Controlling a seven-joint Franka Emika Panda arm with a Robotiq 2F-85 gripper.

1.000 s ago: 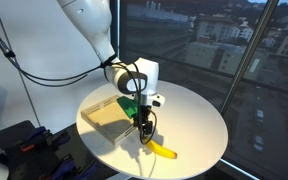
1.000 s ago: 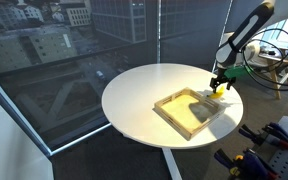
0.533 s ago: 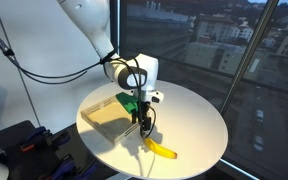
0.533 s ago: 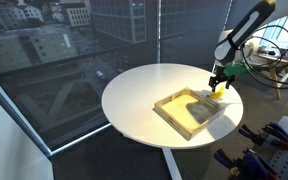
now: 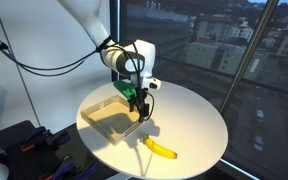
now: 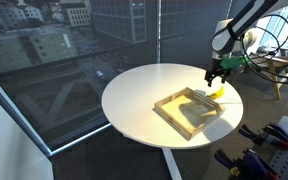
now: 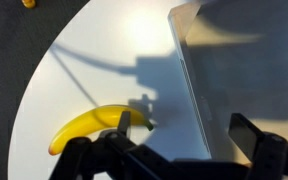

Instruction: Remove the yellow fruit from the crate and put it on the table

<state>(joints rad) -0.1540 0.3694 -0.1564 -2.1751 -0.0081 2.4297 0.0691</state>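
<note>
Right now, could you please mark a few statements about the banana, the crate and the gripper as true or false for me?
1. The banana lies on the table, outside the crate. True.
2. The fingers of the gripper are shut on the banana. False: they stand open and hold nothing.
3. The table is square and dark. False: it is round and white.
4. The crate rests on the table. True.
</note>
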